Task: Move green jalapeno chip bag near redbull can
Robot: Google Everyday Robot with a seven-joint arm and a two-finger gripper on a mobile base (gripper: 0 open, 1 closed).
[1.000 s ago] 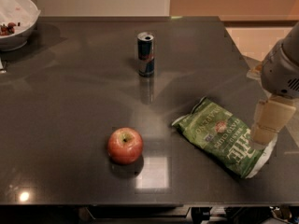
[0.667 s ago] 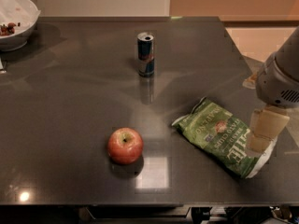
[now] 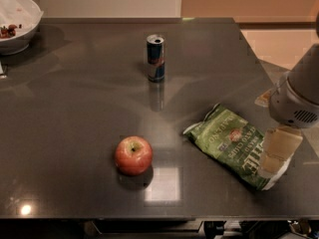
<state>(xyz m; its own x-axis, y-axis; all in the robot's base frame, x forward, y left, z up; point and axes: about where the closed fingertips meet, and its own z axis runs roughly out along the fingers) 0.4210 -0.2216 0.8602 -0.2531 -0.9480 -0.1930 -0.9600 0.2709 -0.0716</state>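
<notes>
Green crinkly-foil jalapeno chip bag [image 3: 227, 139] lies at the dark table's [image 3: 75, 108] right front, well apart from the slim blue-and-silver redbull can [image 3: 155, 58]. The cream gripper [image 3: 279, 152] has sunk onto the bag's right end; it is open and not yet gripping, so the pickup looks imminent

The green jalapeno chip bag [image 3: 229, 143] lies flat on the dark tabletop [image 3: 75, 108] at the front right. It is crinkly green foil with white lettering and a small red-orange emblem, and it sits on a diagonal. The gripper [image 3: 273, 158] hangs over its white right-hand end. The redbull can [image 3: 155, 58], slim, blue and silver, stands upright well apart from the bag, toward the back middle.
</notes>
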